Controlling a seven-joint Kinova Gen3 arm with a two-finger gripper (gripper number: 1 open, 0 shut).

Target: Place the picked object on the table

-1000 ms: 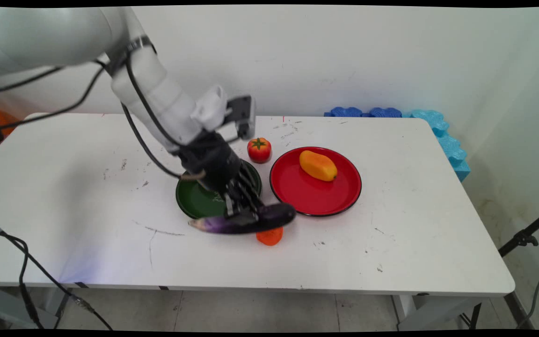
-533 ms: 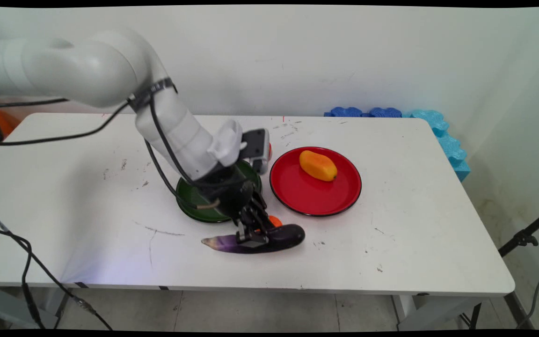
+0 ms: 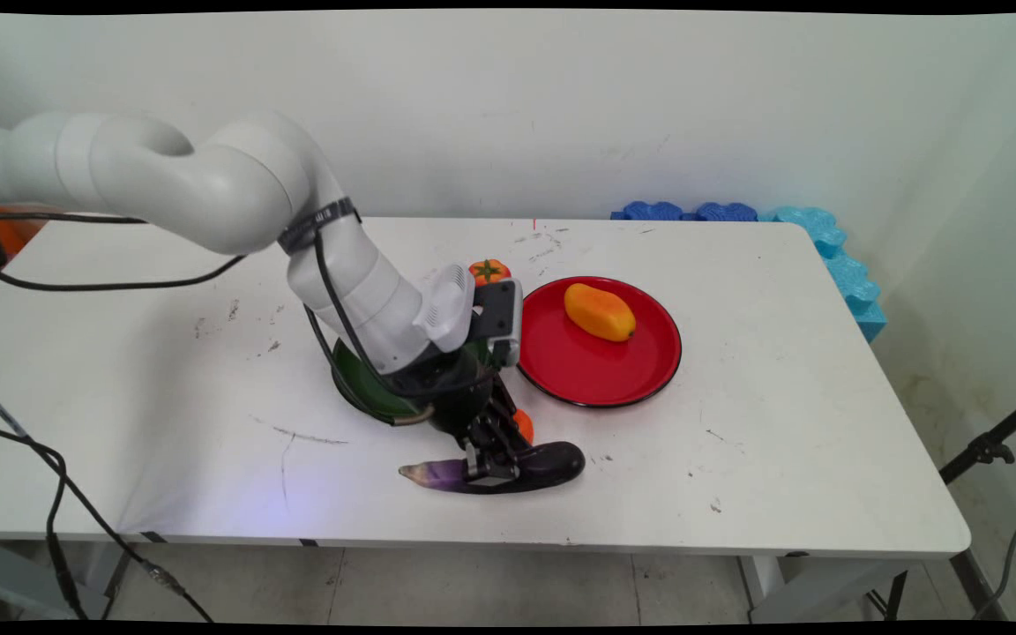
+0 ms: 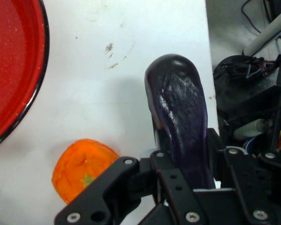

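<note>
The arm covers most of the green plate (image 3: 358, 392) and the lower half of the tomato (image 3: 489, 271). The small orange piece (image 3: 523, 426) peeks out from behind the gripper (image 3: 492, 467), which covers the middle of the eggplant (image 3: 552, 460). In the hand view, the red plate (image 4: 11, 70) is cut off by the left edge, and the eggplant's (image 4: 182, 122) near end is hidden behind the fingers (image 4: 175, 187).

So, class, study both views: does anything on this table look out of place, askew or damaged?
Nothing is spilled or broken. The eggplant lies off both plates, near the table's front edge, gripped by the pincer. An orange piece sits loose beside it. The white table is scuffed and scratched.
</note>
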